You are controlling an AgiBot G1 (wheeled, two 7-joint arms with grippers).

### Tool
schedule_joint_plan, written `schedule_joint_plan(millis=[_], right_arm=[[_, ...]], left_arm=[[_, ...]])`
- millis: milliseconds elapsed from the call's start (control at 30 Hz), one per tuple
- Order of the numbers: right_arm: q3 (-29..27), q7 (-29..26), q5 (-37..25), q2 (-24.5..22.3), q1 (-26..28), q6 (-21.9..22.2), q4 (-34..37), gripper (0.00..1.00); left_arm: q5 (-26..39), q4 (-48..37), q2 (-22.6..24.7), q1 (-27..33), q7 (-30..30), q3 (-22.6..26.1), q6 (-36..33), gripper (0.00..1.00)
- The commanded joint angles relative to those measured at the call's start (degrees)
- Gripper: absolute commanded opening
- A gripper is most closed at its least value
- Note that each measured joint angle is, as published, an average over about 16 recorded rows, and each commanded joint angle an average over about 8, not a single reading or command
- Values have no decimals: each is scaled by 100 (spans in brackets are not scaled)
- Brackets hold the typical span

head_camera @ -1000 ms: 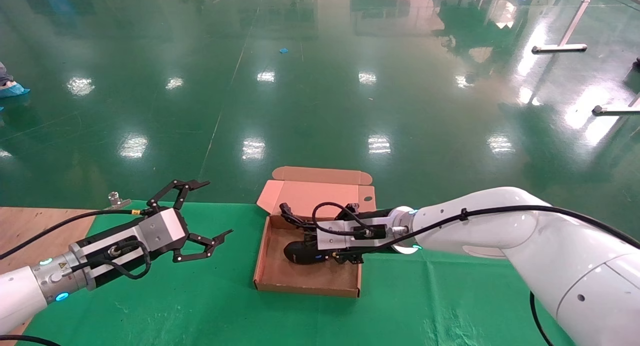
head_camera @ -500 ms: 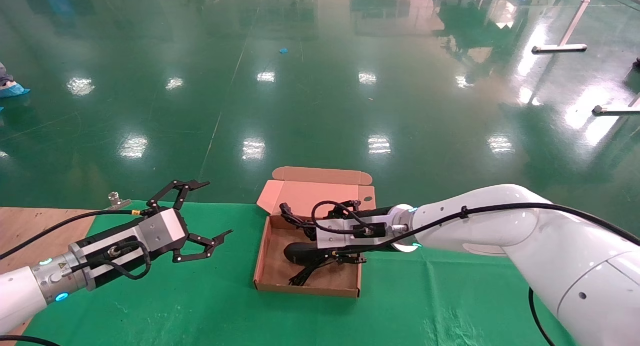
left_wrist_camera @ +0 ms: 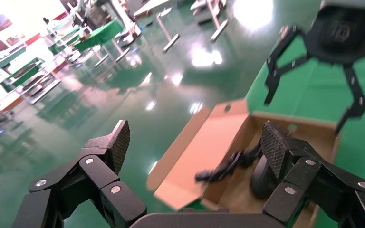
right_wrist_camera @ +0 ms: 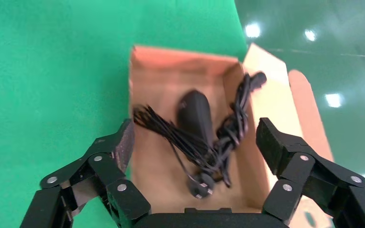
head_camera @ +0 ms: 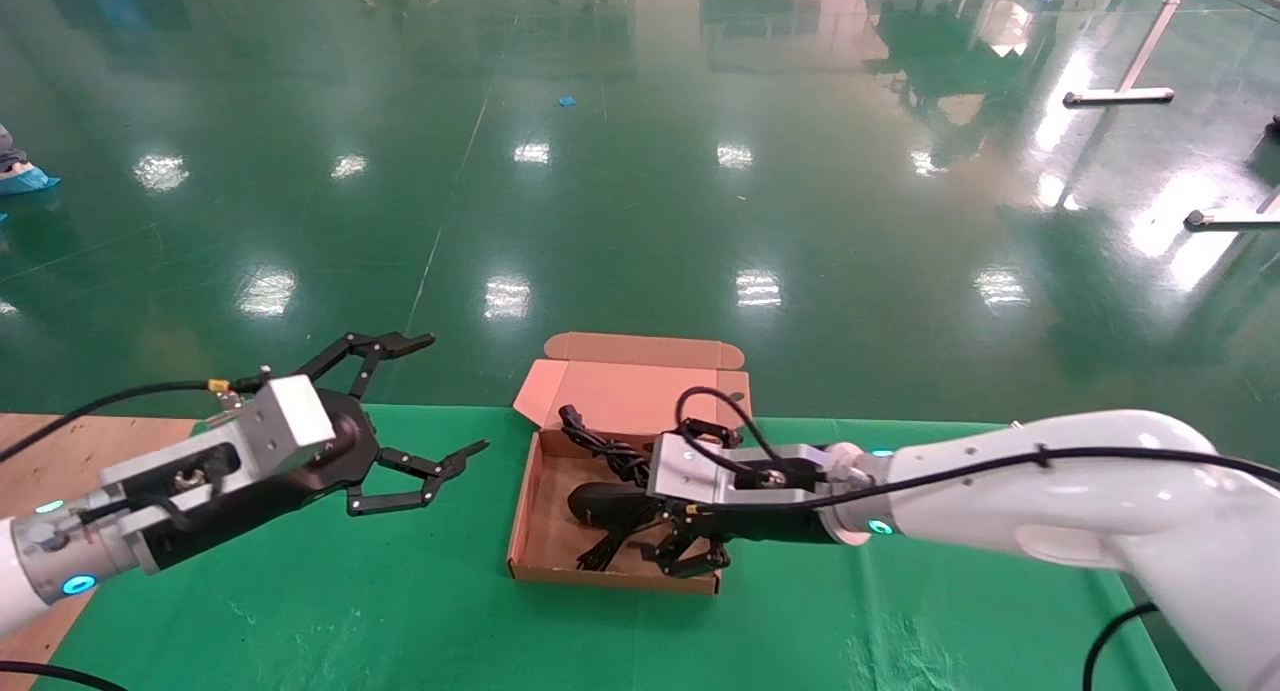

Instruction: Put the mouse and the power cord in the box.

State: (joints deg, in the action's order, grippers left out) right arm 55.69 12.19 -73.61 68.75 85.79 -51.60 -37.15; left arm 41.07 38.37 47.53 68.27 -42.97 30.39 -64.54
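The brown box [head_camera: 612, 575] sits open on the green cloth, its lid [head_camera: 640, 386] tilted back. Inside lies the black mouse [head_camera: 598, 501] with its thin cable bundle [head_camera: 603, 548] beside it. The twisted power cord [head_camera: 600, 448] runs along the back of the box. My right gripper [head_camera: 690, 548] hovers open over the box's near right corner, holding nothing. In the right wrist view the mouse [right_wrist_camera: 195, 113] and the power cord [right_wrist_camera: 234, 127] lie beyond the open right gripper [right_wrist_camera: 196, 137]. My left gripper [head_camera: 450, 399] is open in the air left of the box.
The green cloth [head_camera: 300, 621] covers the table, with bare wood [head_camera: 60, 451] at the far left. A small metal clamp [head_camera: 226, 399] sits at the table's back edge. Beyond the table lies shiny green floor [head_camera: 640, 171].
My right gripper let the mouse's cable drop into the box, then drew back toward the near right corner. My left arm rose and shifted slightly toward the box.
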Motion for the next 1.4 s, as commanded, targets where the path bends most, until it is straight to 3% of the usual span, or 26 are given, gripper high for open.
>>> schedule_joint_plan(millis=[33, 1400], right_arm=[[-171, -99, 137, -146, -104, -147, -157, 100], [-3614, -2090, 2892, -3072, -2206, -3106, -3319, 100]], left_arm=[[4, 156, -56, -30, 238, -64, -94, 100], [74, 3297, -1172, -628, 5031, -1346, -1981, 100]])
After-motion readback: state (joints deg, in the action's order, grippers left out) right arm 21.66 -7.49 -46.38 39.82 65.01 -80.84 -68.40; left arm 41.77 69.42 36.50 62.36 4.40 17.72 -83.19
